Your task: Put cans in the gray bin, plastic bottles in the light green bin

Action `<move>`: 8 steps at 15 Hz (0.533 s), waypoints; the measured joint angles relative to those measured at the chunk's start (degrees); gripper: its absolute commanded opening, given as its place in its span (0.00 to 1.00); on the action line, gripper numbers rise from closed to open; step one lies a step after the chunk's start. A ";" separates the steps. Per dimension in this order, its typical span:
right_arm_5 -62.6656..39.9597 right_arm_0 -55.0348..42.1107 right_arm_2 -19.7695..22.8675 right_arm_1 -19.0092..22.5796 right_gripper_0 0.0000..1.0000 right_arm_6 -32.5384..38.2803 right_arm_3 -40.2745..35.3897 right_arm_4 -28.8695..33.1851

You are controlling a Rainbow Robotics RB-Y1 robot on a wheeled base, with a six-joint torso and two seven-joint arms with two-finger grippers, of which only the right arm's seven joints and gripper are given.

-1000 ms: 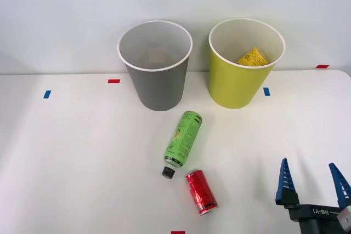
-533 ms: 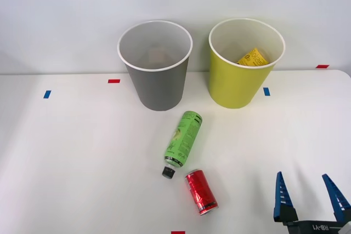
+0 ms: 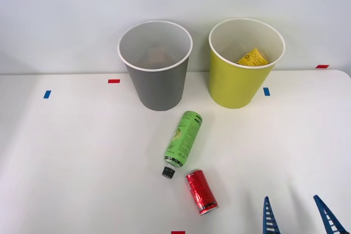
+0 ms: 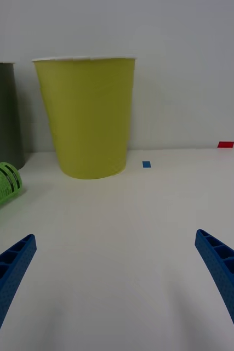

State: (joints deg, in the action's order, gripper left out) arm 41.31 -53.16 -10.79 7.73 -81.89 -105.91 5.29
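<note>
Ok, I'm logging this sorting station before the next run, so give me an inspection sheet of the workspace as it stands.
Surface: white table, with small red and blue tape marks.
Job's things: red can lies on its side, beside the cap of the green-label bottle, also lying down. Yellow packet is inside the light green bin. Gray bin stands upright left of it; contents unclear.
Clutter: nothing seen.
Grippers: right gripper open, empty, low at the near right edge, apart from the can.
Cables: nothing seen.
Surroundings: plain pale wall behind the bins.
</note>
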 measured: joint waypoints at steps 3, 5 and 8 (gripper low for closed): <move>-0.05 -2.70 -2.17 0.49 1.00 -3.58 0.00 -1.02; -0.06 -3.96 -4.05 2.33 1.00 -3.78 0.00 -3.55; -0.06 -4.87 -5.66 4.57 1.00 -4.25 0.00 -6.62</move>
State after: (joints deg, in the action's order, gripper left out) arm 41.25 -58.02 -16.46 12.30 -86.14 -105.91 -1.34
